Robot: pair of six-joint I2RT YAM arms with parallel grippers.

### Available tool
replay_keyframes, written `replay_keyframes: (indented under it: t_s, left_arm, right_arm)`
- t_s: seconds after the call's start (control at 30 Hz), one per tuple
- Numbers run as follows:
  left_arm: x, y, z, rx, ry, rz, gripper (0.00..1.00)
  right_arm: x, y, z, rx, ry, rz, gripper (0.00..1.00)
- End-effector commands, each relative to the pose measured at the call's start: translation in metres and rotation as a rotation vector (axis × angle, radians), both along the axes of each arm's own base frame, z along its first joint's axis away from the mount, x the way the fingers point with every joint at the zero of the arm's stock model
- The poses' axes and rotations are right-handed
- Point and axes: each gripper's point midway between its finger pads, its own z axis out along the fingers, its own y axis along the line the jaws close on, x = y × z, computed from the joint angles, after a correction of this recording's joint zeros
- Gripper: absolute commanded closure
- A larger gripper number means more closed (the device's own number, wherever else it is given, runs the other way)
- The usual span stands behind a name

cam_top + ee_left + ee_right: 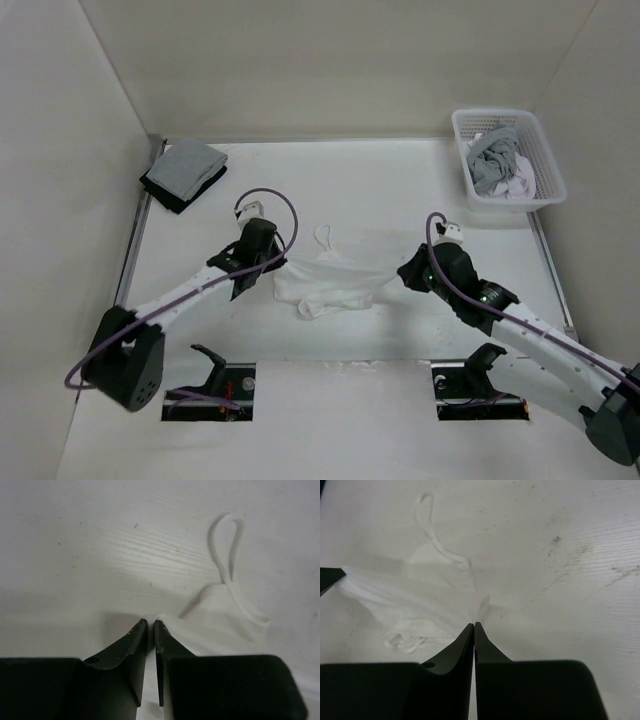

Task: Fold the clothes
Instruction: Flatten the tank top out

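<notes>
Over at the far left corner of the counter [380,190] a folded grey-and-black pile [183,172] is sitting well apart from the work. Next along, the left end effector [151,623] is reaching in low, its jaws drawn almost together with only a sliver of gap. It is right at the left edge of the white garment [335,285], though the jaws are opening, not pinching it.

The garment is lying in the middle of the counter, between the two arms. Its long axis is running left to right, and one strap loop [323,236] is trailing toward the far side. The edge between the arms is looking fairly straight, and the rest is bunching toward the near side.

The right end effector [474,625] is gripping the right end, jaws closed on a fold of cloth. Each arm is sitting at its own end (neither is nearer), so I'd judge the next move is carrying that stretched edge across the short axis. A white basket [548,160] of other laundry is waiting at the far right.
</notes>
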Motion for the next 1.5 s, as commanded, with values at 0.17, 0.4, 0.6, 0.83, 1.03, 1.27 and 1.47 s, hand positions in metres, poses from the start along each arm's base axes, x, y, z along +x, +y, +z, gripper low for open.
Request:
replay_keyframes:
  t_s: [0.17, 0.4, 0.6, 0.83, 1.03, 1.27, 1.47]
  left_arm:
    - [0.068, 0.000, 0.012, -0.088, -0.110, 0.045, 0.71]
    - [0.006, 0.032, 0.006, -0.037, -0.144, 0.074, 0.71]
    - [-0.059, 0.034, -0.051, -0.065, 0.069, 0.022, 0.81]
    - [-0.065, 0.027, -0.060, -0.064, 0.127, 0.011, 0.71]
    - [-0.066, 0.019, -0.070, -0.055, 0.161, -0.020, 0.67]
    - [-0.063, 0.010, -0.074, -0.064, 0.170, -0.047, 0.63]
    - [-0.067, 0.010, -0.084, -0.036, 0.202, -0.053, 0.69]
  right_arm:
    - [0.037, 0.007, 0.010, 0.068, -0.073, 0.003, 0.94]
    - [0.035, 0.004, 0.002, 0.058, -0.071, 0.001, 0.94]
    - [0.033, 0.004, 0.001, 0.062, -0.076, 0.007, 0.94]
    - [0.028, 0.006, 0.000, 0.075, -0.078, 0.011, 0.94]
    - [0.025, 0.005, -0.005, 0.077, -0.069, 0.010, 0.94]
    - [0.024, 0.007, -0.011, 0.078, -0.058, 0.013, 0.94]
    - [0.024, 0.007, -0.013, 0.083, -0.057, 0.012, 0.94]
